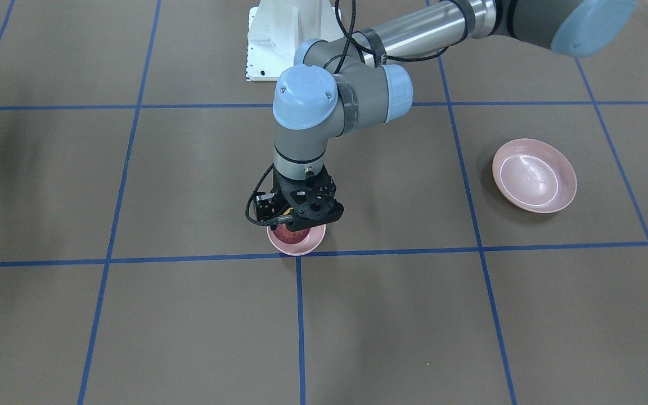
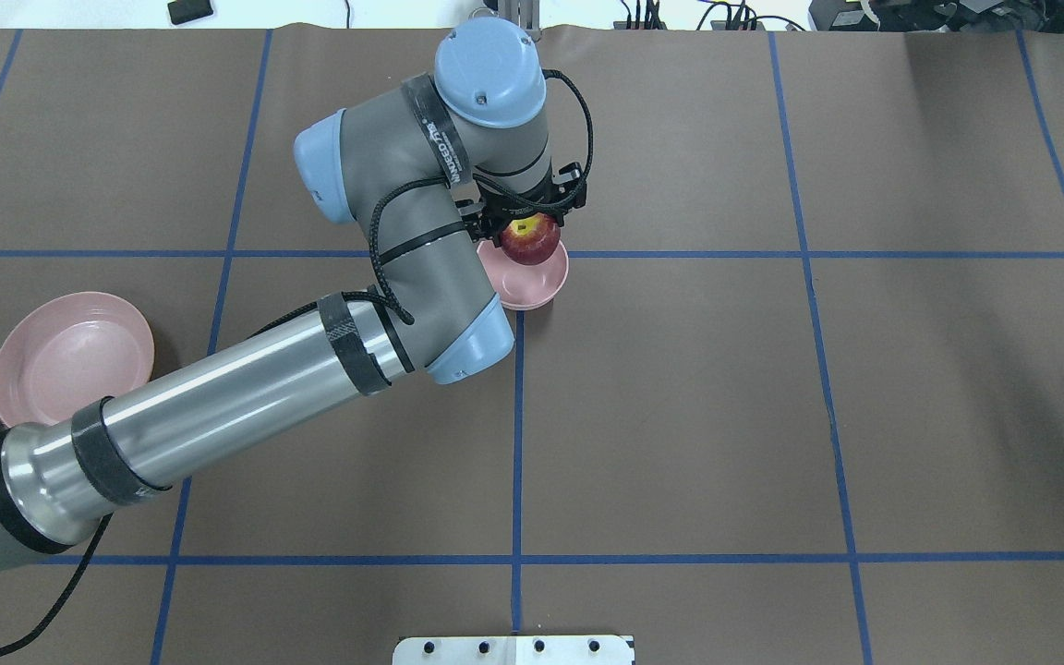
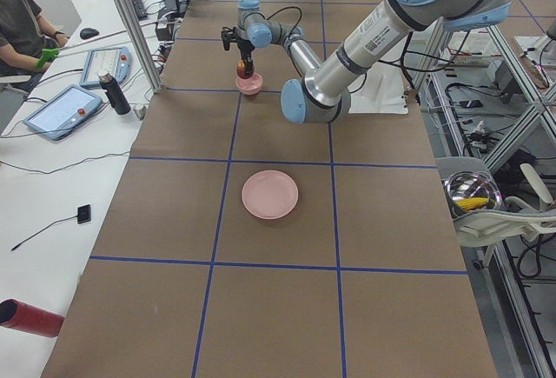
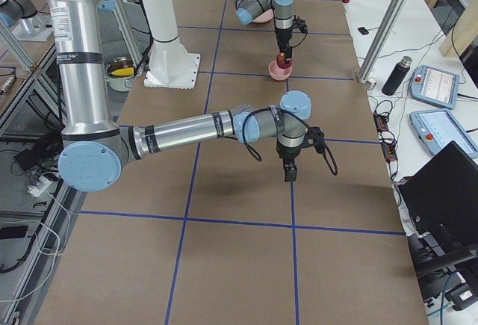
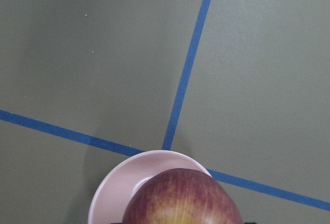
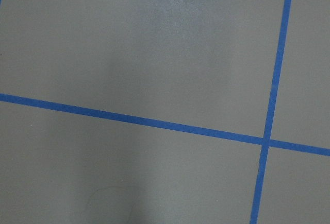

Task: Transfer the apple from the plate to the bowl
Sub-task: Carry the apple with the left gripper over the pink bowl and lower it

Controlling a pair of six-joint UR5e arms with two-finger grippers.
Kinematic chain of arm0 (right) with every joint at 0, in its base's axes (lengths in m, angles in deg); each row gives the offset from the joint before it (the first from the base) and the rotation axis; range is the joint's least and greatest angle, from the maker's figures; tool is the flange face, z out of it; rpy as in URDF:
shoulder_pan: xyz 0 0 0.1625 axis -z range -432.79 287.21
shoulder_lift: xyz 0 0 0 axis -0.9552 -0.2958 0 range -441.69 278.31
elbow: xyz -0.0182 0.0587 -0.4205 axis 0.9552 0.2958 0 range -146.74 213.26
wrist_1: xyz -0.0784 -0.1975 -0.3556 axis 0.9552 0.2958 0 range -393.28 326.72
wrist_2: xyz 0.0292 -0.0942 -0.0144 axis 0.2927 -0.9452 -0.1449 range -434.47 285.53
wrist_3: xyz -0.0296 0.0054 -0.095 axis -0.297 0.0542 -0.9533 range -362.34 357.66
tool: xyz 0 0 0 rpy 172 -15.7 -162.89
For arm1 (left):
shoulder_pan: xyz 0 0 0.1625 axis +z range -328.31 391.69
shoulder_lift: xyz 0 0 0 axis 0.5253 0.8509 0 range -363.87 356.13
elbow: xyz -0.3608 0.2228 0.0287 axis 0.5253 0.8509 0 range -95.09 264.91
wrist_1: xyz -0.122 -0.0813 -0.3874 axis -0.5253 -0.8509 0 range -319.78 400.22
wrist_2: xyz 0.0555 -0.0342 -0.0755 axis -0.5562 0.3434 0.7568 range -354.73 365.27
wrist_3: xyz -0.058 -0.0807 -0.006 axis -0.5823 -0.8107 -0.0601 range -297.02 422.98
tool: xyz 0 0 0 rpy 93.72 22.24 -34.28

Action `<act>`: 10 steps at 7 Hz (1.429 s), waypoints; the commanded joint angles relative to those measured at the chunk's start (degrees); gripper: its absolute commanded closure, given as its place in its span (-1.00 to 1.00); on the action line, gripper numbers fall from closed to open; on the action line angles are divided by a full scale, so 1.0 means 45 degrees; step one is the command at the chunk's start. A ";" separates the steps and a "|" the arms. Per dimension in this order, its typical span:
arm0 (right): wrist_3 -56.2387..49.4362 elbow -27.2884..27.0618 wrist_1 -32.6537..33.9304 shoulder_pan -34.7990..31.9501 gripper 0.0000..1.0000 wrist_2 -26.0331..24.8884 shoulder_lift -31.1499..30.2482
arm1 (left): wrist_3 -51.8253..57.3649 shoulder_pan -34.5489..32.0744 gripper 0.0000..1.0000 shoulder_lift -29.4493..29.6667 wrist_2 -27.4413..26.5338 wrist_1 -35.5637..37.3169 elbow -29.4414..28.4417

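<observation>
The dark-red apple (image 2: 530,238) with its yellow stem patch is held in my left gripper (image 2: 528,226), which is shut on it. It hangs just above the small deep pink bowl (image 2: 532,282), over the bowl's far half. The left wrist view shows the apple (image 5: 183,198) close up with the bowl (image 5: 116,195) under it. From the front, the gripper (image 1: 296,222) hides most of the apple above the bowl (image 1: 301,244). The wide pink plate (image 2: 70,356) lies bare at the table's left. My right gripper (image 4: 290,169) hangs over bare table; I cannot tell whether it is open.
The table is brown with blue tape grid lines; the bowl sits by a line crossing (image 1: 299,256). The plate (image 1: 535,175) lies about one grid square from the bowl. The robot's white base plate (image 1: 279,39) stands at the table edge. The right wrist view shows only table and tape.
</observation>
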 commanded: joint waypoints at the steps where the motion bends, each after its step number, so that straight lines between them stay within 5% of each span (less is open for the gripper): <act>1: -0.0035 0.0036 0.0017 0.0005 -1.00 0.0813 -0.0242 | 0.0023 0.0218 1.00 0.0054 -0.0251 -0.0012 -0.0329; 5: 0.0003 0.0075 -0.0218 0.0044 -1.00 0.0891 -0.0732 | 0.0042 0.0453 1.00 0.0035 -0.0309 -0.0031 -0.0525; 6: -0.0035 0.0074 -0.0140 0.0276 -1.00 0.0834 -0.0713 | 0.0081 0.0453 0.85 0.0015 -0.0309 -0.0031 -0.0506; 7: -0.0151 0.0055 -0.0159 0.0297 -1.00 0.0833 -0.0732 | 0.0101 0.0453 0.10 -0.0024 -0.0329 -0.0031 -0.0525; 8: -0.0172 -0.0042 -0.0179 0.0278 -1.00 0.0814 -0.0829 | 0.0101 0.0472 -0.36 -0.0024 -0.0619 -0.0031 -0.0602; 10: -0.0191 -0.0043 -0.0198 0.0278 -1.00 0.0755 -0.0830 | 0.0101 0.0511 -0.59 -0.0024 -0.0700 -0.0031 -0.0584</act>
